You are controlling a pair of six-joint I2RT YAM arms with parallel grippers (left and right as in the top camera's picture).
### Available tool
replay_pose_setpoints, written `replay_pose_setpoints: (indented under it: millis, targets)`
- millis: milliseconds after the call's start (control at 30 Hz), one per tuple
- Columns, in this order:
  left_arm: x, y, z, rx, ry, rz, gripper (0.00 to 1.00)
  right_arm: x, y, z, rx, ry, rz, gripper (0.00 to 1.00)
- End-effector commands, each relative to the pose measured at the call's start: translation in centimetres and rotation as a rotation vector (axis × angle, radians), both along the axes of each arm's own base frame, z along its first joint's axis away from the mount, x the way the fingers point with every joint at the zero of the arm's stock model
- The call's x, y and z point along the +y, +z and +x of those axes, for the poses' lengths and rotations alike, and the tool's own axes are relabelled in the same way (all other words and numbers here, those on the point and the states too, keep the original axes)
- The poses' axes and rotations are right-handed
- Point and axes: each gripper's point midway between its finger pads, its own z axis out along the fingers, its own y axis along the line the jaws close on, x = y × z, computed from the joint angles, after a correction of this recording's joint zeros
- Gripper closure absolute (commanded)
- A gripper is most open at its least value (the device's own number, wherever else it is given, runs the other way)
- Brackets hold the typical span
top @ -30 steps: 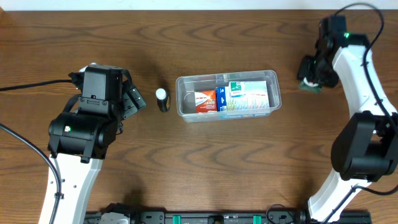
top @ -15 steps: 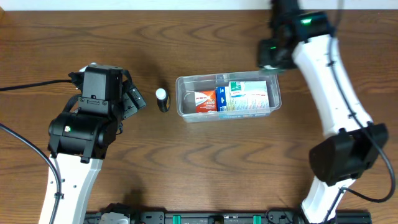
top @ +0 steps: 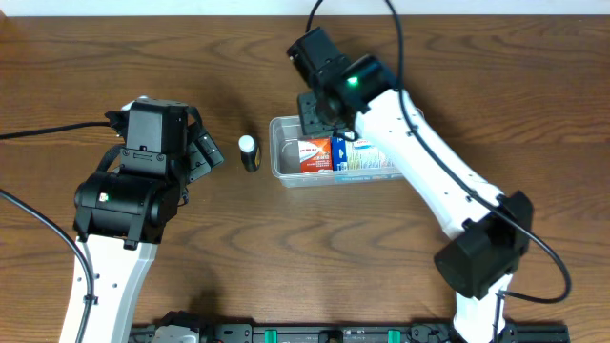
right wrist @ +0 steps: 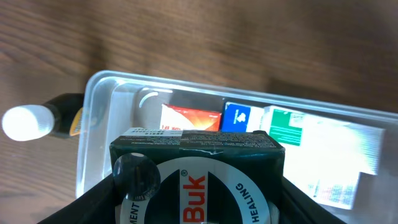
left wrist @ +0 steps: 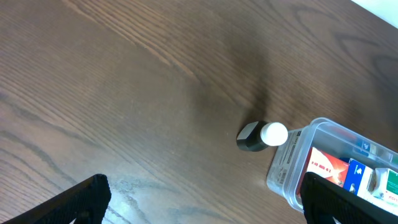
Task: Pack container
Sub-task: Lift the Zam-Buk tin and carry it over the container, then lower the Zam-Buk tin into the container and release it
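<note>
Cardboard fills the bottom of the right wrist view: a dark green box (right wrist: 196,155) is clamped between the fingers of the right gripper (right wrist: 196,208), its top edge running left to right across the frame. Just beyond that edge lies the container (right wrist: 99,93), whose long axis also runs left to right, dipping slightly toward the right. The bare floor is at its left end, straight past the held box. A red box (right wrist: 189,118), a blue box (right wrist: 236,118) and a green-and-white box (right wrist: 283,127) fill the rest toward the right. By my reading, the drop spot lies just ahead of the jaws. Outside the left wall, near it, is a white-capped bottle (right wrist: 37,121). Farthest off, at the left of the overhead view, the left gripper (top: 208,154) is spread wide and empty, facing the bottle. The right arm is the nearer one, already over the container.
</note>
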Motion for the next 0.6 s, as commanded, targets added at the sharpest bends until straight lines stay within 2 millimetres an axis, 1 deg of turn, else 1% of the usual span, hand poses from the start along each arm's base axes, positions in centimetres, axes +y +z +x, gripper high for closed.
replay_pose_setpoints:
  millis: [0,133,233,400,567]
  targets:
    - [0.4,0.1,0.0,0.0,0.012,0.018,0.02,0.5,-2.6,0.2,0.03,-0.035,-0.047,0.41]
    - [0.4,0.1,0.0,0.0,0.012,0.018,0.02,0.5,-5.0,0.1,0.076,-0.042,-0.081,0.42]
    - [0.4,0.1,0.0,0.001,0.012,0.018,0.02,-0.2,-6.6,-0.1,0.116,-0.069,-0.117,0.42]
    - [0.4,0.1,0.0,0.0,0.012,0.018,0.02,-1.1,-8.0,-0.7,0.156,-0.081,-0.179,0.41]
    - [0.4,0.1,0.0,0.0,0.012,0.018,0.02,-1.3,-8.5,-0.9,0.17,-0.081,-0.192,0.41]
